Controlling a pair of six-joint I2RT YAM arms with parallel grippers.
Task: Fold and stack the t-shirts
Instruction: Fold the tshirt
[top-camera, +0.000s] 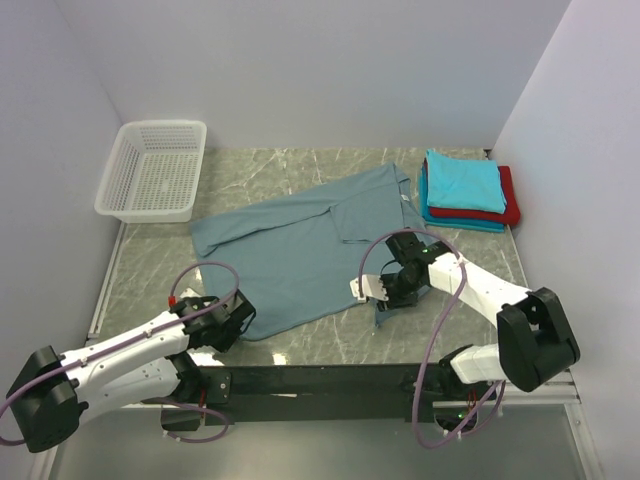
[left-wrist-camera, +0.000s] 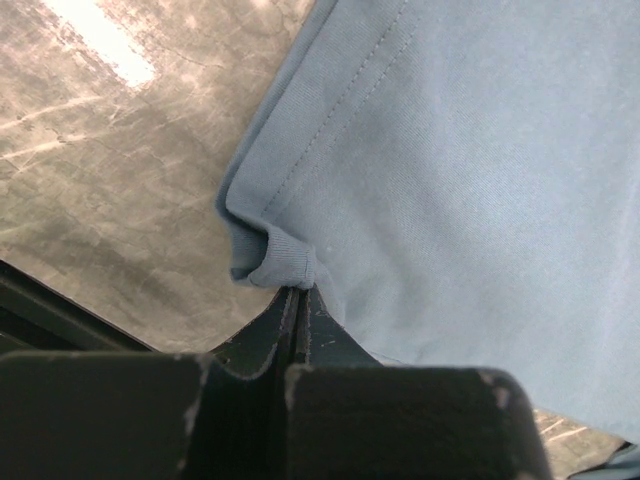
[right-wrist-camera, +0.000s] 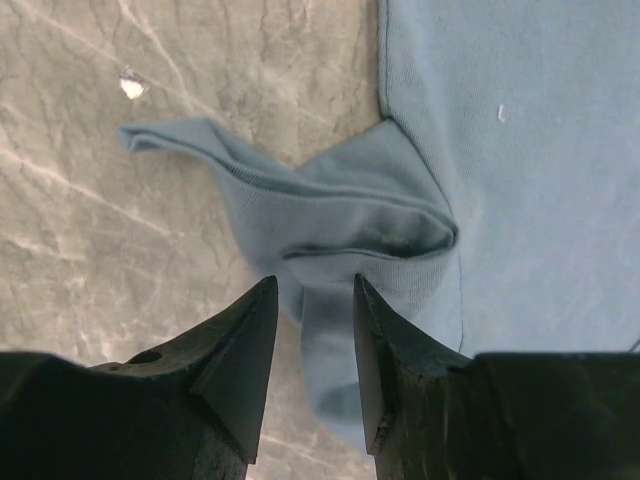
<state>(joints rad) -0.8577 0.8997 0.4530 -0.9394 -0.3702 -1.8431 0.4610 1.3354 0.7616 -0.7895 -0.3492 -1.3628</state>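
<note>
Pinching only a small roll of hem at the near-left corner of the grey-blue tee (top-camera: 300, 250), the left gripper (left-wrist-camera: 302, 293) has its fingers pressed tight together. That thin bite looks like the weak spot, since a pull or lift could let the cloth slide out. The right gripper (right-wrist-camera: 312, 292) has its fingers spread with nothing clamped. A rumpled, doubled-over flap of the tee's near-right corner lies just ahead of the tips and partly between them. If it closes from here it may catch only the upper layer or a loose edge. If the left arm moves before the right has a firm hold, the shirt would likely drag askew across the table (top-camera: 150, 260) and fold crooked.

The overhead view alone gives the layout. The tee lies spread diagonally across the middle, and its far end comes near the folded stack at the far right, where the turquoise shirt (top-camera: 462, 180) sits on the red shirt (top-camera: 510, 200) and the teal shirt (top-camera: 468, 226). The basket (top-camera: 155, 170) stands at the far left. That view cannot settle how either pair of fingers stands. The wrist cameras do, showing the caught hem with its stitching on the left and the open gap and layered flap on the right.
</note>
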